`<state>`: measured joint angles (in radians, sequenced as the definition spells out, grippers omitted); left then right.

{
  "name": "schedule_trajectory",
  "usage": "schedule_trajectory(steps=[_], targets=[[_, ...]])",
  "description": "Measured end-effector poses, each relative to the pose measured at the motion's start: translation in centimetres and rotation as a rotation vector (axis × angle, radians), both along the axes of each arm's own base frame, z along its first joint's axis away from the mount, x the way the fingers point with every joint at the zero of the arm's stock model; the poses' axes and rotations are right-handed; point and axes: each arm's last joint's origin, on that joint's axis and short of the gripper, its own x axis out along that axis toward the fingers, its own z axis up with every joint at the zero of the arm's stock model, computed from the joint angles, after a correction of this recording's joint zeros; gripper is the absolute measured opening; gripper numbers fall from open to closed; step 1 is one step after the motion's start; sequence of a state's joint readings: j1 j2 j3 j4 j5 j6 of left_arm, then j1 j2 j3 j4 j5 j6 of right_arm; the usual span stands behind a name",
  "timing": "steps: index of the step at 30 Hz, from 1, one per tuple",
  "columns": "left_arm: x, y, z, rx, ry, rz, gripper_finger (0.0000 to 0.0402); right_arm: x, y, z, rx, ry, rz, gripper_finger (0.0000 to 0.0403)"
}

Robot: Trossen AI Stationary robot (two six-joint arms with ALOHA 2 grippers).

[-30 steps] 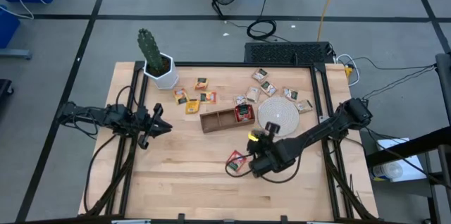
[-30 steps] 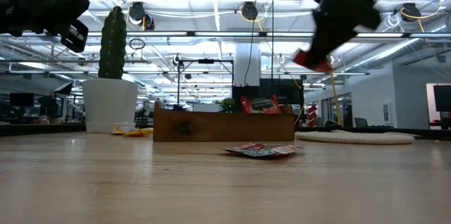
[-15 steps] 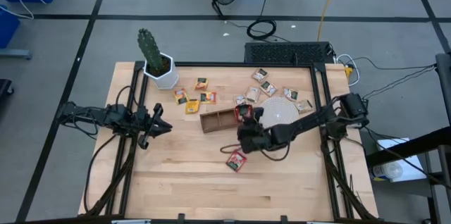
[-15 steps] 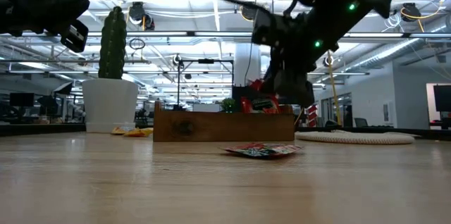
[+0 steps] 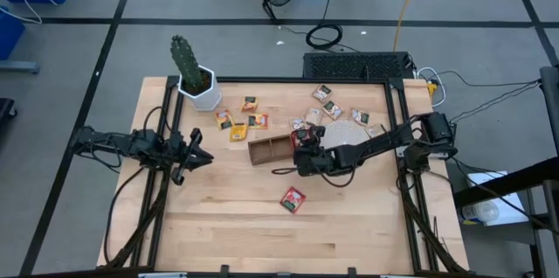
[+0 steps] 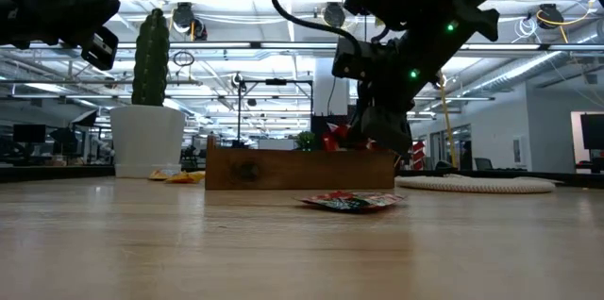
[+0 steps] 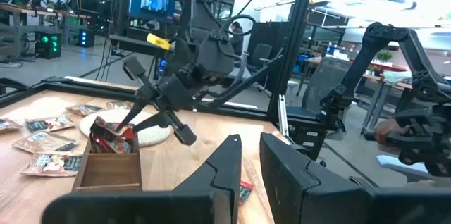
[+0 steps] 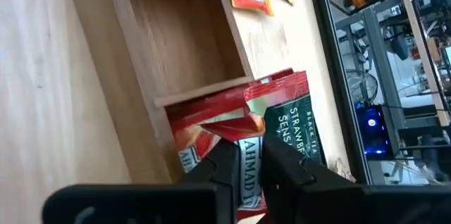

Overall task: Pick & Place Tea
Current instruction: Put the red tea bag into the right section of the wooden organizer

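Right gripper (image 5: pixel 303 154) hangs directly over the right-end compartment of the brown three-compartment wooden tray (image 5: pixel 271 149) near the tabletop's centre, jaws nearly closed around a red square tea sachet (image 8: pixel 239 129) that stands partly down in that compartment among other red sachets; the middle compartment, seen in the right wrist view, is empty. One more red sachet (image 5: pixel 293 198) lies flat toward the near edge, closer to the right arm than to the left, with yellow-orange sachets (image 5: pixel 238 125) and tan sachets (image 5: pixel 327 103) toward the far edge. Left gripper (image 5: pixel 194 155) waits near the left edge, jaws almost closed on nothing.
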<state>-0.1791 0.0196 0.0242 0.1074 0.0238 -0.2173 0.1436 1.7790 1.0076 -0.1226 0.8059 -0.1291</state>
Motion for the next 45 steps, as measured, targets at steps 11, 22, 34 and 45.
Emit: schedule_trajectory(steps=[11, 22, 34, 45], targets=[[0.0, 0.0, 0.0, 0.000, 0.000, 0.000, 0.0058, 0.0, -0.2, -0.1, -0.004, -0.012, -0.004, 0.0093], [0.0, 0.0, 0.0, 0.000, 0.000, 0.000, 0.0058, 0.1, -0.2, 0.0, -0.020, 0.000, 0.021, 0.0180], [0.0, 0.0, 0.0, 0.000, 0.000, 0.000, 0.0058, 0.1, 0.0, -0.1, -0.017, 0.064, 0.113, 0.0227], [0.0, 0.0, 0.0, 0.000, 0.000, 0.000, 0.0058, -0.3, 0.2, 1.8, 0.011, 0.000, 0.116, 0.0229]])
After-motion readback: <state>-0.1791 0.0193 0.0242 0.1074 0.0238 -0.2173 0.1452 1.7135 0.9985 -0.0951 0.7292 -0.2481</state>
